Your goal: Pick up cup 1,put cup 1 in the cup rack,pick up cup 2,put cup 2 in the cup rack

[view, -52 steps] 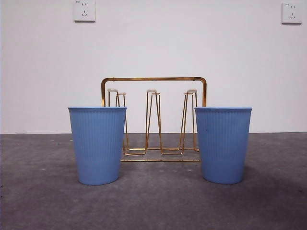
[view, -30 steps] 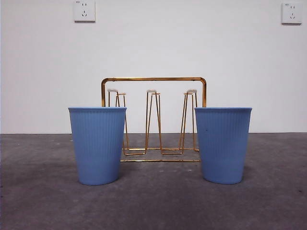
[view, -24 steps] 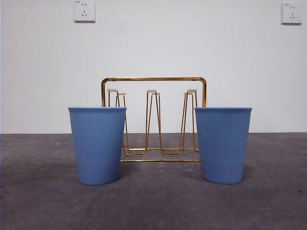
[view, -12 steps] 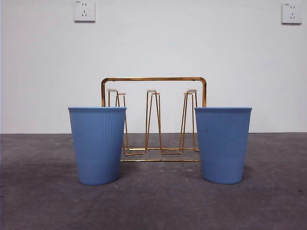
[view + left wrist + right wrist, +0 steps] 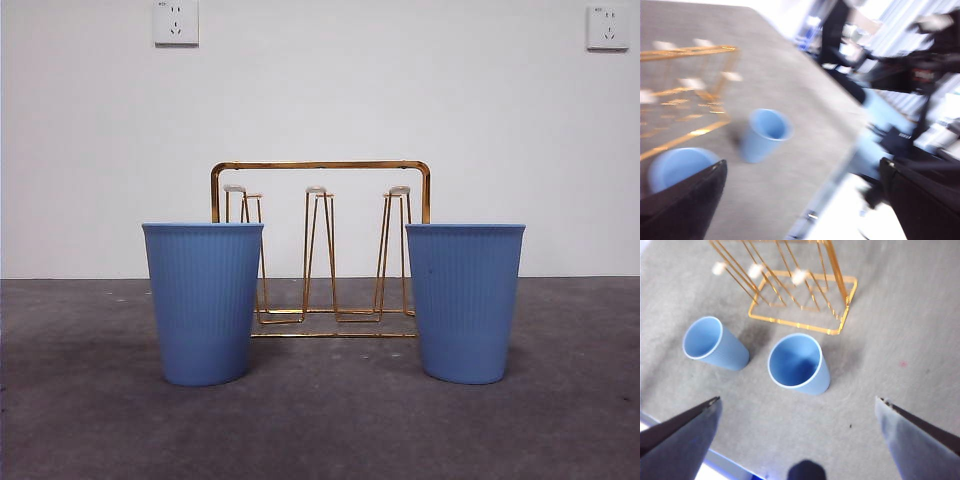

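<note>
A white wall (image 5: 400,100) with two sockets (image 5: 176,22) stands behind the grey table (image 5: 320,430) in your front view. On the table two blue ribbed cups stand upright and well apart: one on the left (image 5: 204,303), one on the right (image 5: 465,301). Between them and farther back you see the gold wire cup rack (image 5: 320,245), its pale-tipped pegs bare. No arm shows here.

Your left wrist view is blurred. The left gripper (image 5: 800,200) has its fingers (image 5: 685,205) spread wide with nothing between them, high over the table's edge. One cup (image 5: 765,134) stands in the open and the other (image 5: 675,167) lies partly behind a finger, with the rack (image 5: 687,95) near both.

In your right wrist view, the right gripper (image 5: 797,432) hangs above both cups (image 5: 799,364) (image 5: 715,344), fingers (image 5: 680,437) wide and empty. The rack (image 5: 805,295) stands just past the cups, apart from them.
</note>
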